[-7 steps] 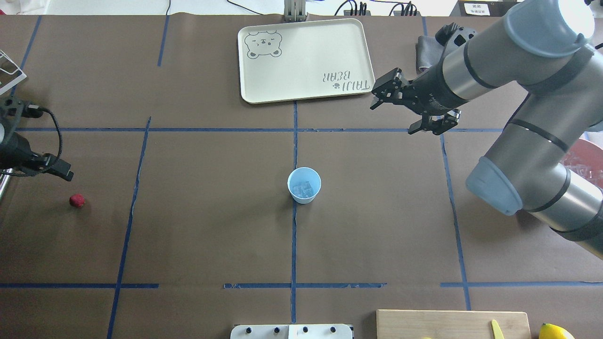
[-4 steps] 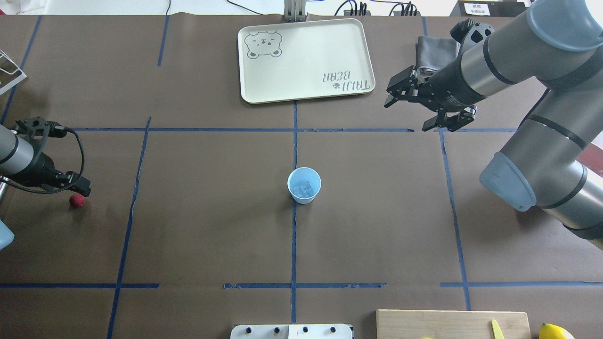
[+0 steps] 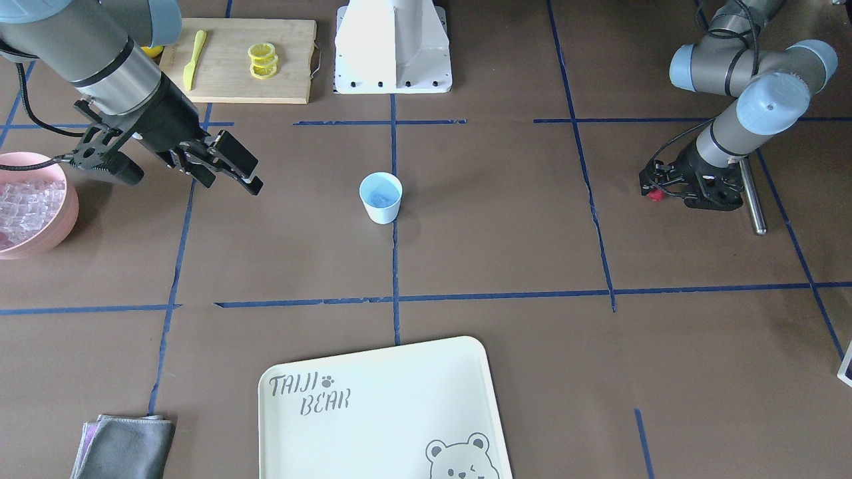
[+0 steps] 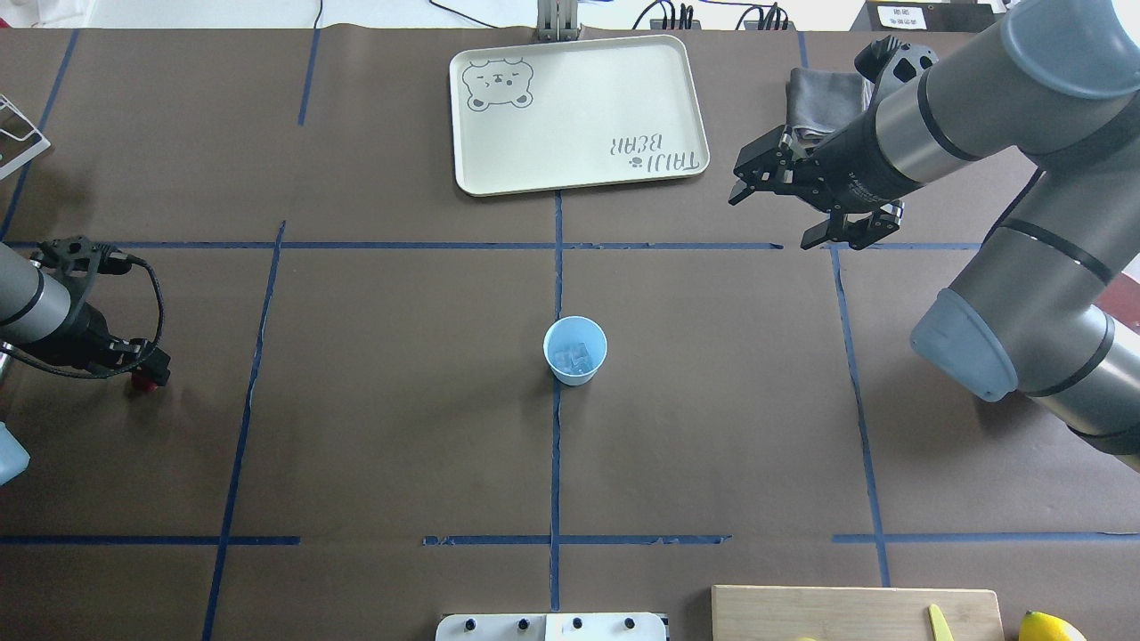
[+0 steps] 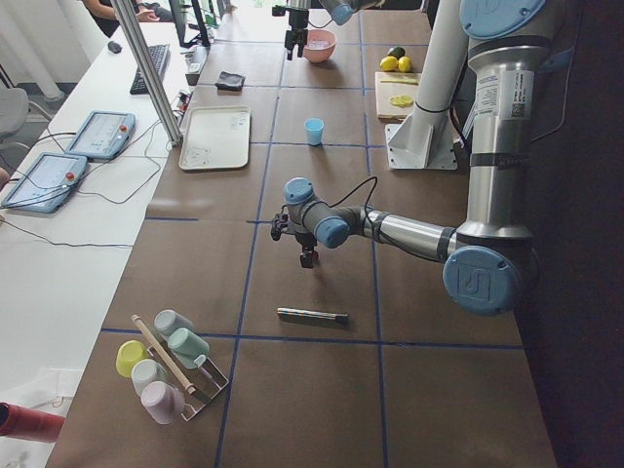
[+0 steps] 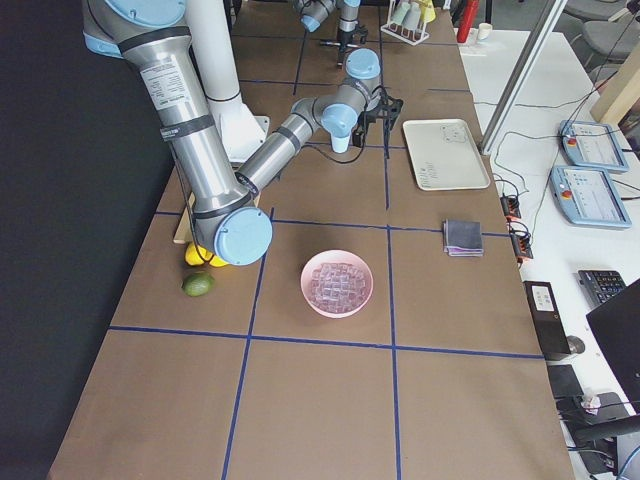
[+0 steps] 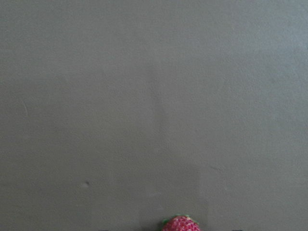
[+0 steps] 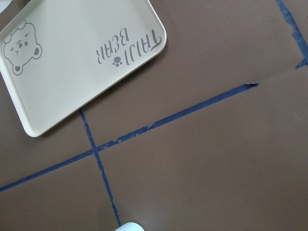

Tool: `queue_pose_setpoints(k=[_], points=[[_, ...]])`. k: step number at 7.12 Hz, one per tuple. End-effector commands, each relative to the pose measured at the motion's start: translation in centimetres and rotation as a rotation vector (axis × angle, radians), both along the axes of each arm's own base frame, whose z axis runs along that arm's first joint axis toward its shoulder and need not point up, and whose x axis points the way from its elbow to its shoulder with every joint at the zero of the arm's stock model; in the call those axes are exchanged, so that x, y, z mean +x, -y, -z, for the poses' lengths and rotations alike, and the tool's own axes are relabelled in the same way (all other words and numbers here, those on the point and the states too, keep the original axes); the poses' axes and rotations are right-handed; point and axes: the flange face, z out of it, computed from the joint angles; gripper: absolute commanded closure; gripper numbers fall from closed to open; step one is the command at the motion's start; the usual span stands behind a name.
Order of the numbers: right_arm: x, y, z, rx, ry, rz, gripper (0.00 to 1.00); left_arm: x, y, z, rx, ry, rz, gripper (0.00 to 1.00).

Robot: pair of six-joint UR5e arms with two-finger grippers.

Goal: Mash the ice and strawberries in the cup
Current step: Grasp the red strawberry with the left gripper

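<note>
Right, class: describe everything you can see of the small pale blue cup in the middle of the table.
The cup is small, pale blue, plain and has no handle. It tapers from a wider rim to a narrower base and looks like plastic. It stands upright near the middle of the brown table, right on a blue tape line. A few clear ice cubes lie inside at the bottom. Nothing else touches it.

"TAIJI BEAR" — on the cream tray (image 3: 399, 412), beside bear drawing
</note>
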Motion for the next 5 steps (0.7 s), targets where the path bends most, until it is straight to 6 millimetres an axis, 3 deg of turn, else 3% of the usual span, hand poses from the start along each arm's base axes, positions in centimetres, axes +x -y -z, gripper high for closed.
queue_pose_setpoints(k=[1, 2, 3, 4, 5], points=[[0.0, 0.0, 0.0, 0.000, 0.000, 0.000, 0.00, 0.1, -0.1, -0.1, -0.003, 0.000, 0.000, 0.67], [0.1, -0.1, 0.1, 0.002, 0.002, 0.000, 0.00, 0.1, -0.1, -0.1, -0.006, 0.001, 0.001, 0.92], [0.3, -0.3, 0.4, 0.007, 0.006, -0.002, 0.00, 0.1, -0.1, 0.0, -0.036, -0.002, 0.024, 1.00], [0.3, -0.3, 0.5, 0.009, 0.007, -0.002, 0.00, 0.5, 0.3, 1.6, -0.087, -0.016, 0.089, 1.00], [0.4, -0.3, 0.5, 0.008, 0.008, -0.002, 0.00, 0.8, 0.2, 5.5, -0.087, -0.082, 0.086, 1.00]])
